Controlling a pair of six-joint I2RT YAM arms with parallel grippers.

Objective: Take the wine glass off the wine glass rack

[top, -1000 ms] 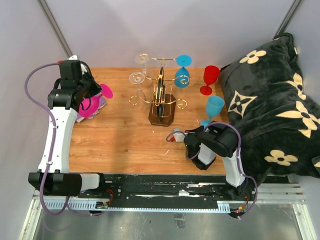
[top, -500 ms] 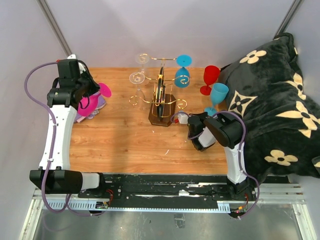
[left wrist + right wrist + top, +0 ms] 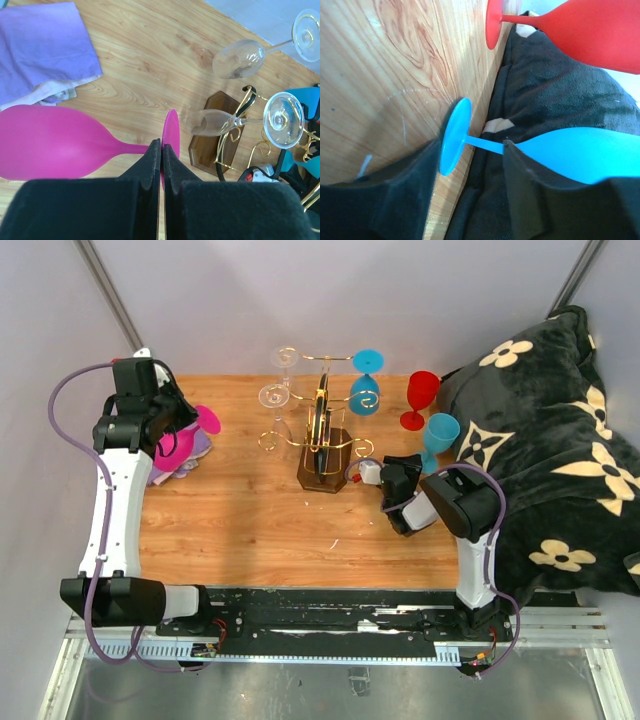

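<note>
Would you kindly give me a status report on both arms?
Left tool shut on pink glass base. Right tool open, astride blue glass base. Rack holds clear glasses. Red glass close by.

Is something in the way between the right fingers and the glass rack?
Nothing visible stands between the right fingers and the wine glass rack. Those fingers are open around the blue glass's base, though.
</note>
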